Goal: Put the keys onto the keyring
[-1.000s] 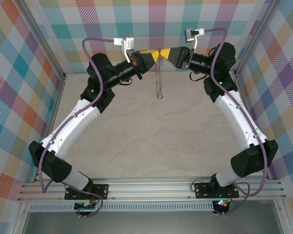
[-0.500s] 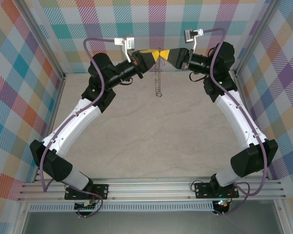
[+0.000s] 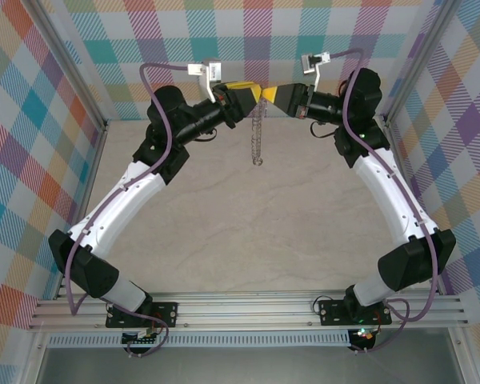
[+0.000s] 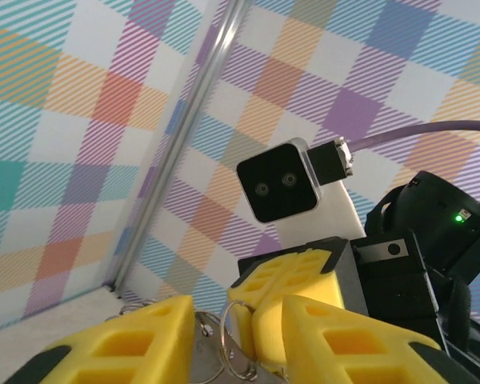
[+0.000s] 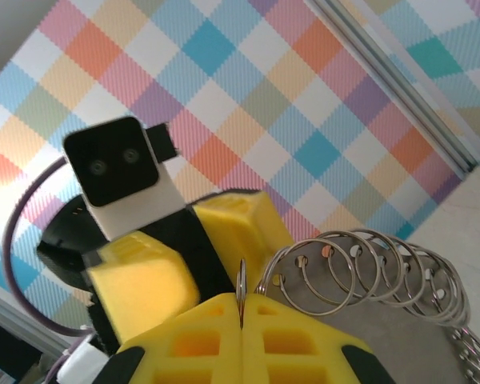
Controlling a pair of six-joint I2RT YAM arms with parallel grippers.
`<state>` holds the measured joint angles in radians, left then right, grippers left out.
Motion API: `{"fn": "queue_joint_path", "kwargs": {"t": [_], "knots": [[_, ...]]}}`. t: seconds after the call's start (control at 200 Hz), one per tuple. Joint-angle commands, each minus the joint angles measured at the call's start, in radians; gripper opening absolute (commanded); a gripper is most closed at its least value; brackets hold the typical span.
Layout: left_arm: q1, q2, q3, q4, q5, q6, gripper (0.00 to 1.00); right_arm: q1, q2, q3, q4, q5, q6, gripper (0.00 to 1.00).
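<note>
Right gripper (image 5: 242, 310): jaws are pressed together on the thin edge of the keyring's (image 5: 360, 272) top loop, so that the loop is presented edge-on and held steady. Left gripper (image 4: 228, 340): jaws are parted and set astride the same loop from the opposite side without clamping it, having just let go of it to the right gripper. Below the pinched loop, the rest of the keyring is left hanging as a chain over the table (image 3: 256, 240). The key cannot be made out beside the keyring, so whether it is threaded cannot be told.
</note>
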<state>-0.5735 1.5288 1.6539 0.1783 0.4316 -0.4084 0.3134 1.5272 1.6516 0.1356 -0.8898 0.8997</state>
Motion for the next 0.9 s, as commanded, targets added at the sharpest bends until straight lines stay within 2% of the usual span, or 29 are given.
{"fn": "queue_joint_path", "kwargs": {"t": [0.0, 0.155, 0.3, 0.38, 0.595, 0.76, 0.895], "knots": [[0.013, -0.047, 0.06, -0.118, -0.03, 0.069, 0.43, -0.013, -0.023, 0.025, -0.109, -0.004, -0.115, 0.0], [0.036, -0.043, 0.113, -0.273, 0.002, 0.127, 0.55, -0.028, -0.006, 0.031, -0.161, -0.044, -0.168, 0.0], [0.063, -0.009, 0.195, -0.42, 0.062, 0.179, 0.59, -0.038, 0.028, 0.055, -0.212, -0.092, -0.22, 0.0], [0.086, 0.015, 0.23, -0.448, 0.113, 0.184, 0.59, -0.045, 0.045, 0.067, -0.23, -0.121, -0.247, 0.0], [0.157, 0.133, 0.384, -0.581, 0.3, 0.135, 0.55, -0.056, 0.099, 0.134, -0.351, -0.202, -0.333, 0.0], [0.177, 0.251, 0.537, -0.683, 0.409, 0.117, 0.51, -0.057, 0.125, 0.125, -0.323, -0.203, -0.31, 0.0], [0.182, 0.349, 0.635, -0.742, 0.486, 0.076, 0.44, -0.057, 0.143, 0.107, -0.277, -0.21, -0.276, 0.0]]}}
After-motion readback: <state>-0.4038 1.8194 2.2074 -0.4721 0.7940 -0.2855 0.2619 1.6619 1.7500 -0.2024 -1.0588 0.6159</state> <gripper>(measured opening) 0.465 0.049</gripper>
